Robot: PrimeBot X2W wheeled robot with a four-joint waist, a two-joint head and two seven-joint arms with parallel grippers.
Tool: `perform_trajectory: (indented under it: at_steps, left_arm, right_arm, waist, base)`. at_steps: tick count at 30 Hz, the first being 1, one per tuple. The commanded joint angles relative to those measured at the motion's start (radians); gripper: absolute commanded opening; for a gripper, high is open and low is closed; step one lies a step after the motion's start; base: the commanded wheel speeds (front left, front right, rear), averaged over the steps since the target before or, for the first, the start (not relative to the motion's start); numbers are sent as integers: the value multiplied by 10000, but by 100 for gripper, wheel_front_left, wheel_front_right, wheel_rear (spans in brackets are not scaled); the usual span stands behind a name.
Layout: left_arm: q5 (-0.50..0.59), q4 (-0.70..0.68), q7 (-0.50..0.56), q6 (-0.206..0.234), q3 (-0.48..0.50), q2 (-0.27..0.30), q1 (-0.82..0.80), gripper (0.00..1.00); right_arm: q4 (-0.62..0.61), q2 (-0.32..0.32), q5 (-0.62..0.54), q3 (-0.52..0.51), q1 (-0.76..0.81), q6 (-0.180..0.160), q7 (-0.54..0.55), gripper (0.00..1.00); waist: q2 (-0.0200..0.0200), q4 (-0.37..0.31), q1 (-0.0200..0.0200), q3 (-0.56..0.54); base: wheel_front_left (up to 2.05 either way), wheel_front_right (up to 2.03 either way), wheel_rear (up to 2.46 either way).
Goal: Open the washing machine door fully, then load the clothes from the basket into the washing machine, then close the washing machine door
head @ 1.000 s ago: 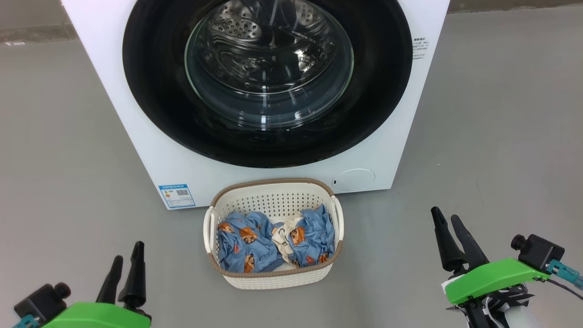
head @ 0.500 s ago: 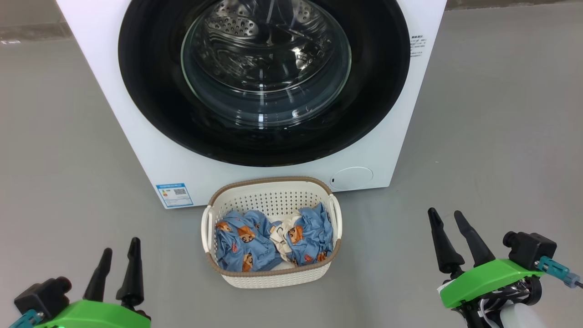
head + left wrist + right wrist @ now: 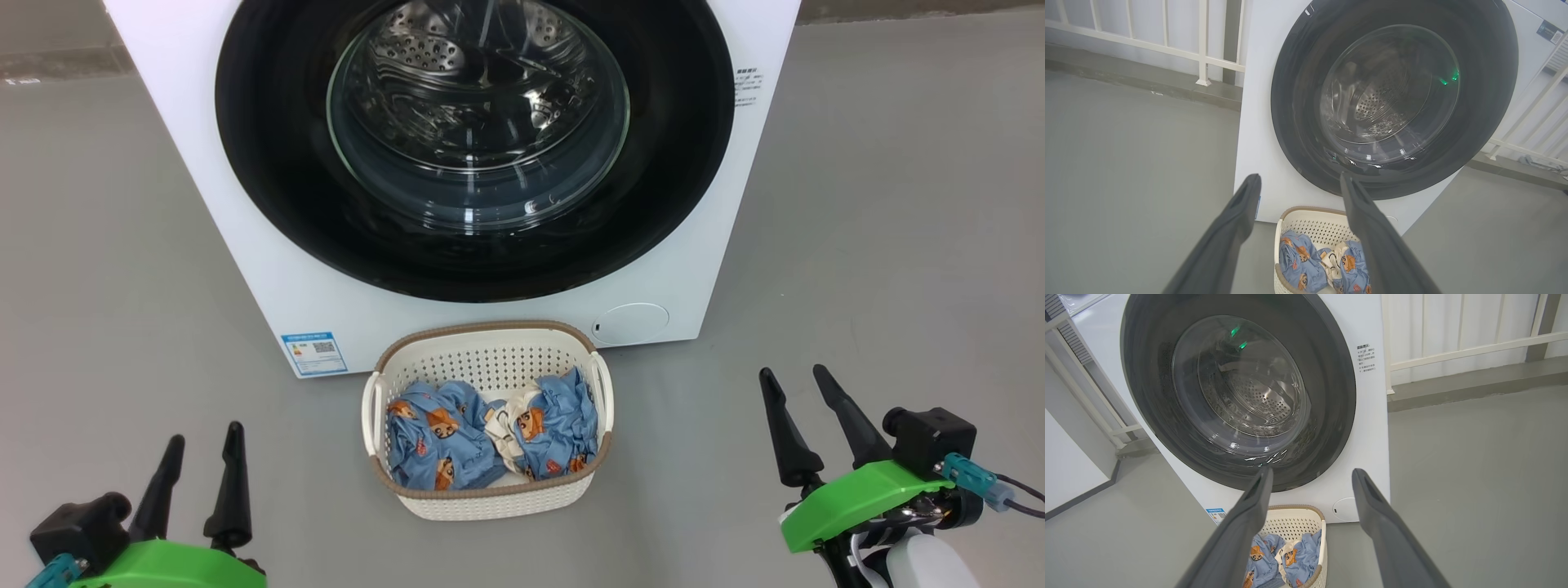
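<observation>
Head view: the washing machine (image 3: 269, 269) stands on the grey floor (image 3: 882, 245) with the washing machine door (image 3: 269, 163) shut flat against its white front. The steel drum (image 3: 424, 53) is visible through the glass. The basket (image 3: 490, 500) sits on the floor just in front of the machine, below the door, with the clothes (image 3: 445, 441) crumpled inside it. A blue label (image 3: 313, 353) marks the machine's lower left corner and a round cap (image 3: 631, 323) its lower right. The left gripper (image 3: 206, 434) and the right gripper (image 3: 792, 371) each have their fingers spread around nothing, well apart from the basket on either side

Left wrist view: the two dark fingers stand wide and empty, pointing toward the door's lower rim and the basket. This angle adds a white railing (image 3: 1202, 41) behind the machine and green glints (image 3: 1447, 77) in the glass

Right wrist view: these fingers are likewise parted and empty, aimed at the door's lower rim above the basket. A block of small print (image 3: 1366, 357) on the front, right of the door, shows more plainly here, though it is too small to read
</observation>
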Motion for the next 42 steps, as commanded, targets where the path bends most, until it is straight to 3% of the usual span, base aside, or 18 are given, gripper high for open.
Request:
perform_trajectory:
  at_steps: [1,22,42]
  left_arm:
    - [242,-306,-132,-24,328,270,-402,100]
    - [2594,-206,-751,-29,540,454,-506,100]
    - [2532,25,-753,-29,811,323,-527,100]
  right_arm:
    - [-234,-21,-284,182,-414,13,-132,100]
    - [-298,30,-2994,184,-661,16,-747,100]
    - [-191,195,-3027,-241,-580,16,-749,100]
  waist:
    - [0,2,-1,2]
    - [0,-51,-1,25]
    - [0,-52,-1,-9]
  base:
    - [0,0,0]
    - [0,0,0]
    - [0,0,0]
